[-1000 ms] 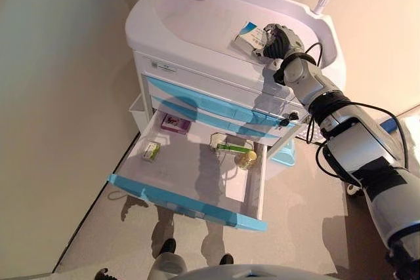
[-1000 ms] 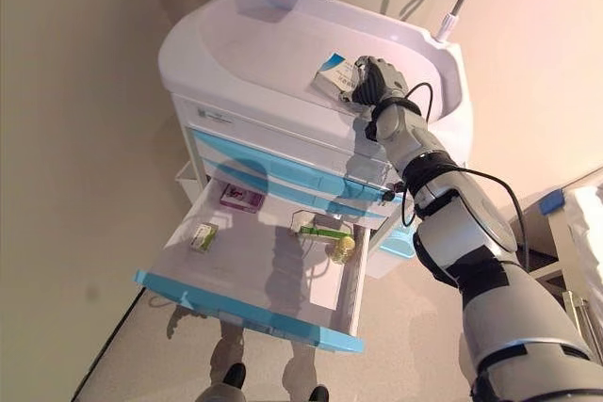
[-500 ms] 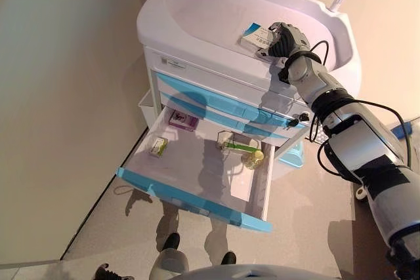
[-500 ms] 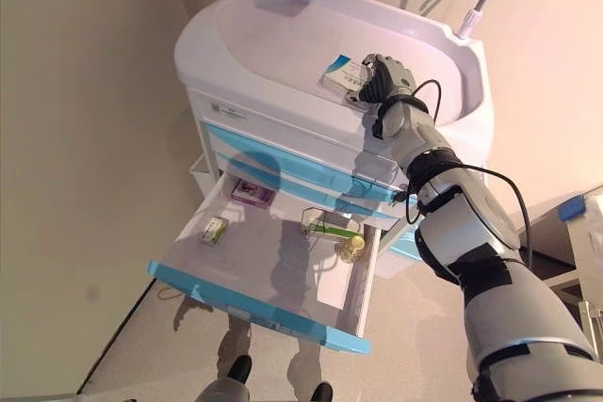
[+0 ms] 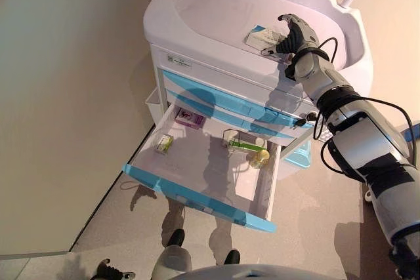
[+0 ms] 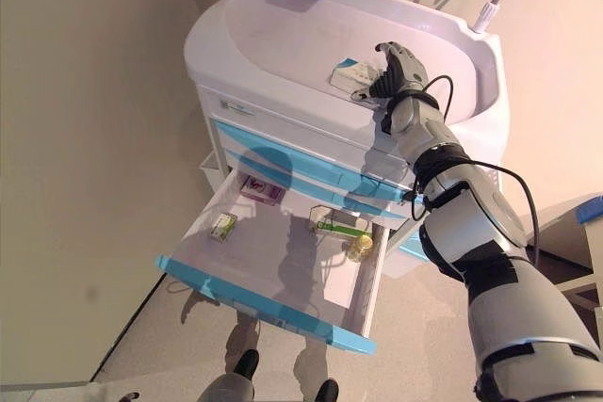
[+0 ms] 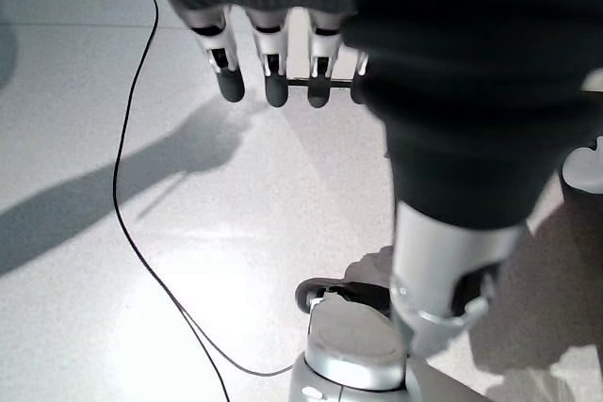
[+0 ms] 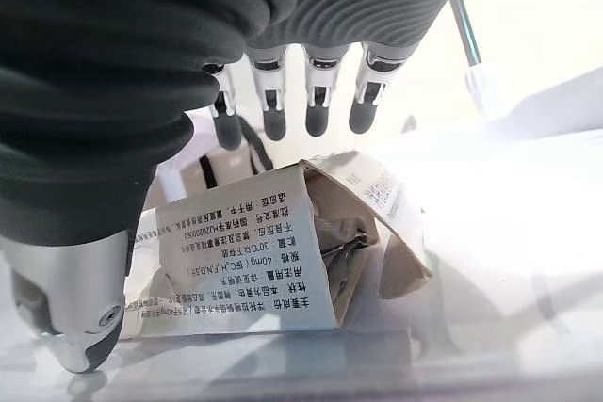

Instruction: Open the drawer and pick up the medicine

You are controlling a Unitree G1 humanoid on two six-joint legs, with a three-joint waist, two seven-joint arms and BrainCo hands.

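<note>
- The medicine box (image 8: 283,251) lies on the cart top (image 5: 210,11), one end flap open; your right robot hand (image 5: 293,31) hovers just beside it, fingers straight, holding nothing.
- Expect light, crushable cardboard: pinch the long sides, not the flap.
- The bottom drawer (image 5: 197,195) stands open, smaller packets and bottles inside.
- Your left robot hand (image 7: 273,54) hangs relaxed over the floor.

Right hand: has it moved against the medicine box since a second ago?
Yes. The right hand, curled round the medicine box before, has opened and moved slightly sideways; the box lies on the cart top.
</note>
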